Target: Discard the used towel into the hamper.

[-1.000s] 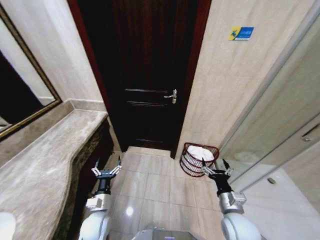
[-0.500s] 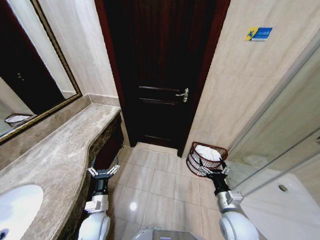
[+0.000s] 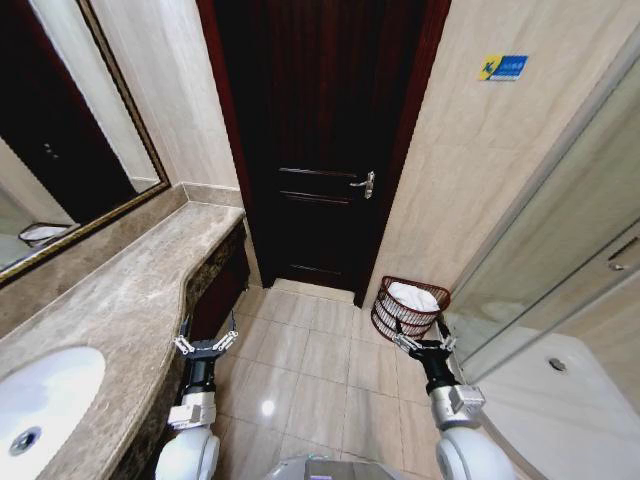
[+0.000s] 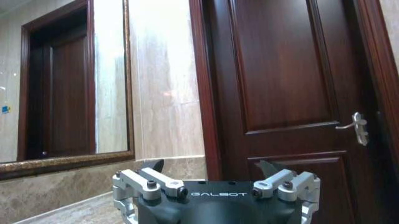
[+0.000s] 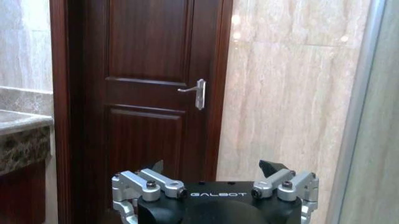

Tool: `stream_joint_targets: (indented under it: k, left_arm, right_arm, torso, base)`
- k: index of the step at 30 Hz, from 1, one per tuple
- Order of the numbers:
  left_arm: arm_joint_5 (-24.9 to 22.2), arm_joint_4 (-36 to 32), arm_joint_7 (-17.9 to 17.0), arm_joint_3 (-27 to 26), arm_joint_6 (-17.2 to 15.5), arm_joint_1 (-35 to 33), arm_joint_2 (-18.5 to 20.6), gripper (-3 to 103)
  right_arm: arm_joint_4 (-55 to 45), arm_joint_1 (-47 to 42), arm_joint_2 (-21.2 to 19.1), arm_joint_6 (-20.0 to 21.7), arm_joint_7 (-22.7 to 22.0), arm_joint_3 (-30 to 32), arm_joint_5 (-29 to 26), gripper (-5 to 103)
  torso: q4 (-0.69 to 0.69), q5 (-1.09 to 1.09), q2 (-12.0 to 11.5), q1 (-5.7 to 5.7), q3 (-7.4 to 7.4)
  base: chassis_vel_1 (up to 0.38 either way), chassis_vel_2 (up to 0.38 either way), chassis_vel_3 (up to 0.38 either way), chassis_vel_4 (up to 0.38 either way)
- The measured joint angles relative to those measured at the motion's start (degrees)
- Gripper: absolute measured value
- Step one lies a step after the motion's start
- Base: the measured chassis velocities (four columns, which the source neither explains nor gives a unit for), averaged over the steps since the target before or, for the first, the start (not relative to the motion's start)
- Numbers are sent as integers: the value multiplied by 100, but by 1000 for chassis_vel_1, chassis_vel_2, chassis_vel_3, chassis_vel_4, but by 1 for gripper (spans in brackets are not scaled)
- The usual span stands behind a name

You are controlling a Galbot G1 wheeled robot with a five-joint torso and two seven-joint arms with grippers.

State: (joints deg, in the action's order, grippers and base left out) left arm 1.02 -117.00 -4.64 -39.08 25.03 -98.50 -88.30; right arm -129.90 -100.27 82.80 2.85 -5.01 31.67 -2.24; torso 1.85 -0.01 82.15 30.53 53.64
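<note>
The hamper [image 3: 392, 316], a small reddish-brown wire basket, stands on the floor in the corner right of the door. A white towel [image 3: 414, 297] lies bunched inside it. My right gripper [image 3: 424, 341] is held out level in front of me, well above the hamper and still away from it, open and holding nothing. My left gripper [image 3: 205, 341] hangs beside the counter's front edge, also open and holding nothing. In the wrist views both the left gripper [image 4: 212, 165] and the right gripper [image 5: 218, 165] point at the door with fingers spread.
A marble counter [image 3: 120, 300] with a white sink [image 3: 40, 395] runs along my left under a framed mirror [image 3: 70, 140]. A dark wooden door [image 3: 320, 140] is shut ahead. A glass shower partition [image 3: 560, 240] stands on the right. Tiled floor [image 3: 320, 350] lies between them.
The camera has swung left and down, bringing the sink and more counter into view. Both grippers stay open and keep the same pose; the towel still lies in the hamper.
</note>
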Motion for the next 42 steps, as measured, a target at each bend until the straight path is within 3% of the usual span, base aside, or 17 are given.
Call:
stream_joint_targets:
  k: [22, 31, 42]
  left_arm:
    - [-194, 83, 35, -9, 21, 60, 157, 100]
    - [-333, 153, 65, 49, 255, 73, 114, 100]
    - [-367, 23, 152, 42, 104, 44, 110, 100]
  right_arm:
    - [-49, -70, -5, -46, -386, -313, 243, 100]
    - [-64, -110, -16, -48, -409, -329, 270, 100]
    - [-183, -144, -6, -60, -431, -353, 265, 100]
  torso:
    - [-2, 1, -1, -1, 0]
    - [0, 0, -1, 0, 0]
    - [0, 1, -1, 0, 0]
  base:
    - [34, -128, -125, 23]
    - [81, -72, -93, 81]
    - [63, -73, -71, 66]
